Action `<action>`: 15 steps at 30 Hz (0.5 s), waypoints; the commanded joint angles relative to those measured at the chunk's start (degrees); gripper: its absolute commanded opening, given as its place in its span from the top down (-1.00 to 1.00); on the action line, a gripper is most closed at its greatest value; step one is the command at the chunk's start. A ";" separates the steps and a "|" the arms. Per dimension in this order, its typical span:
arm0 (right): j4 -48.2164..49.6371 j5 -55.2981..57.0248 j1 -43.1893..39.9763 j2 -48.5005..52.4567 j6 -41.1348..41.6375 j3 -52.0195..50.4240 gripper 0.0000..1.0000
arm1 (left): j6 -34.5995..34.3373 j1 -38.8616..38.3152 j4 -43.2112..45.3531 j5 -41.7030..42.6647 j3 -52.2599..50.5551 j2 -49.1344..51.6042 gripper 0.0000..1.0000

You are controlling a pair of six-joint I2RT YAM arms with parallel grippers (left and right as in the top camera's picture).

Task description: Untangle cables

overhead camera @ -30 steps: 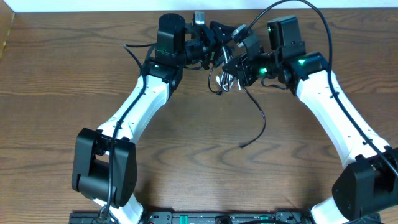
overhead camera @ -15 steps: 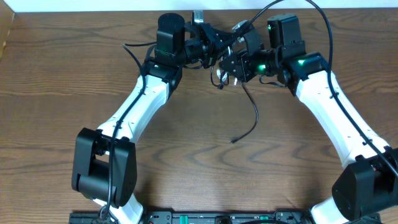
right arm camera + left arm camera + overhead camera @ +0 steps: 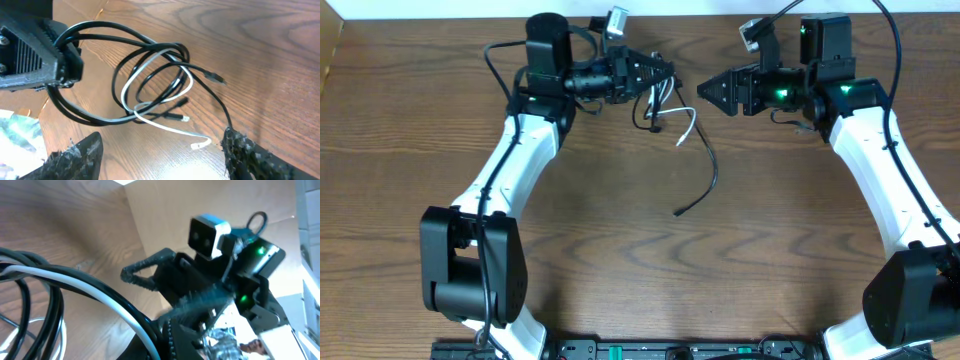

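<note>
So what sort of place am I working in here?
Probably a robotics lab bench: a wood-grain table, white left arm and right arm based along one edge, tangled cables as test material.

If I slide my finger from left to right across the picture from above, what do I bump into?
First the left arm → left hand, shut on the tangled cables that dangle beneath it → right hand, open and empty → right arm.
</note>
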 commanded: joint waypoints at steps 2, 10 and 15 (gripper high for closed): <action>4.24 1.57 2.56 2.78 13.79 0.35 -0.29 | -1.11 0.02 0.42 3.80 0.92 0.04 0.85; 20.17 -5.14 7.50 9.94 28.39 0.35 -0.20 | -1.46 0.02 0.39 3.43 0.92 0.04 0.85; 29.77 -2.69 9.60 13.81 40.41 0.35 -0.17 | -1.46 0.02 0.39 3.43 0.92 0.04 0.85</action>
